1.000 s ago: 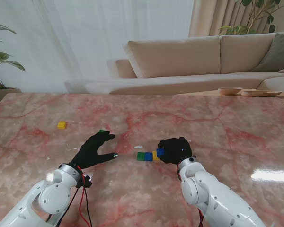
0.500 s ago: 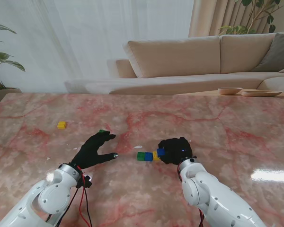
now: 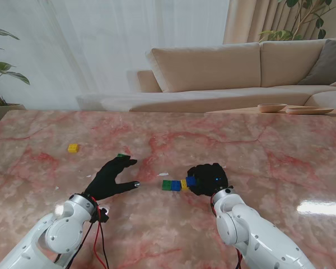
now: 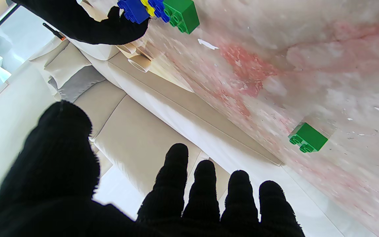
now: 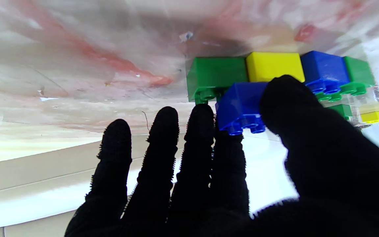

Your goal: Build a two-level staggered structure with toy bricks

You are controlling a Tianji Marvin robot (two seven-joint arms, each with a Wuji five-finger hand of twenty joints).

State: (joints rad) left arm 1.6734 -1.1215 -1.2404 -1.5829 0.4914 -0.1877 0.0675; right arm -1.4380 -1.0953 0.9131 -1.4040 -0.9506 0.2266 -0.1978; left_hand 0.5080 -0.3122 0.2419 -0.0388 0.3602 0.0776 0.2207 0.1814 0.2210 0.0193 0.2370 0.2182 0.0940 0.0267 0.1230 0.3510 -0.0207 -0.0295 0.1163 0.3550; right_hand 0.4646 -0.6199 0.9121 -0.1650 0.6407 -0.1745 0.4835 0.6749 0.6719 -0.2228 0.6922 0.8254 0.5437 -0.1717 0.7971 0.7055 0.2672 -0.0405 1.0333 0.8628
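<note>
Right hand (image 5: pixel 229 171) pinches blue brick (image 5: pixel 239 107) atop brick row (image 5: pixel 275 67); seat it straddling green-yellow seam, press squarely; left hand (image 3: pixel 113 176) fingers spread, empty

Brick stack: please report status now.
Right hand shut on blue brick, not yet seated across bottom row. Left hand open. Green brick loose, nothing blocking.
</note>
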